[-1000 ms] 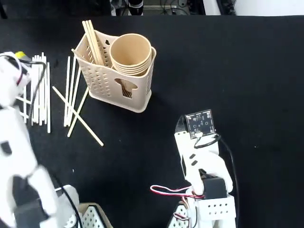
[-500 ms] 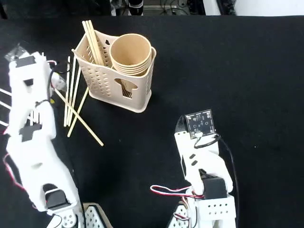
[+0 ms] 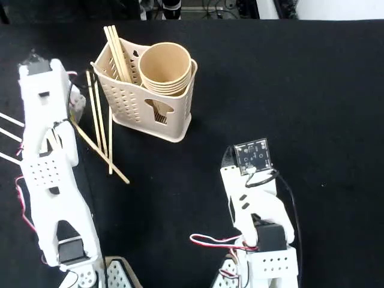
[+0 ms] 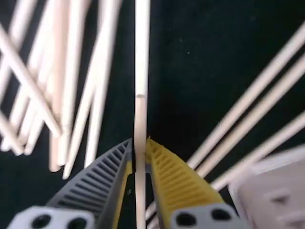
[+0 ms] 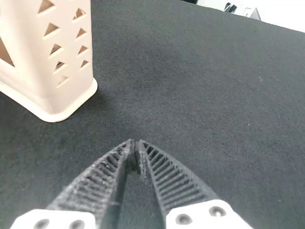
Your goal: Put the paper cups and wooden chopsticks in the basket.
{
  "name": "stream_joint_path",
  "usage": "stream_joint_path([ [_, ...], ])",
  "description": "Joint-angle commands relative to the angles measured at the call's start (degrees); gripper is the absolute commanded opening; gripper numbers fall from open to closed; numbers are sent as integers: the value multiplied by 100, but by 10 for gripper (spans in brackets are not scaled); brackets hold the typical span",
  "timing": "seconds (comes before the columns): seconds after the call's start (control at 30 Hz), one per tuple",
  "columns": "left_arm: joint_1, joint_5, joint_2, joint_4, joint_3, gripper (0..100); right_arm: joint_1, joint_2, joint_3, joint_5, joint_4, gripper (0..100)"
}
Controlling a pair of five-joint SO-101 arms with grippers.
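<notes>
The perforated cream basket [image 3: 139, 103] stands at the back left of the black table, holding a stack of paper cups [image 3: 165, 65] and a few wooden chopsticks [image 3: 116, 49]. Loose chopsticks [image 3: 99, 127] lie crossed just left of it. My left gripper [image 3: 73, 108] is down among them; in its wrist view the left gripper [image 4: 139, 143] is shut on one chopstick [image 4: 141, 71], with several others fanned on both sides. My right gripper [image 5: 136, 145] is shut and empty, low over bare cloth with the basket [image 5: 45, 57] a short way ahead. In the high view the right gripper [image 3: 230, 157] sits below the basket.
More chopstick ends [image 3: 8, 137] stick out from under the left arm at the table's left edge. The table's right half is bare black cloth [image 3: 312, 108]. A cream grid-patterned object [image 3: 117, 273] sits by the left arm's base.
The left arm swung in from the left edge over the chopstick pile, toward the basket. The loose chopsticks beside the basket shifted. The right arm stayed still.
</notes>
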Motion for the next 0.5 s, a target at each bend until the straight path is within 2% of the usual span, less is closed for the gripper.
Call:
stream_joint_path([
  [0.0,48,-88,-97,510,-927,30,-53,-286,-13,-18,-26,15],
  [0.07,57,-88,-97,738,-1270,30,-53,-286,-13,-18,-26,15],
  [0.27,57,-510,-229,738,-1684,30,-53,-286,-13,-9,-26,15],
  [0.47,57,-879,-1143,738,-1727,30,-53,-286,-13,-9,-26,15],
])
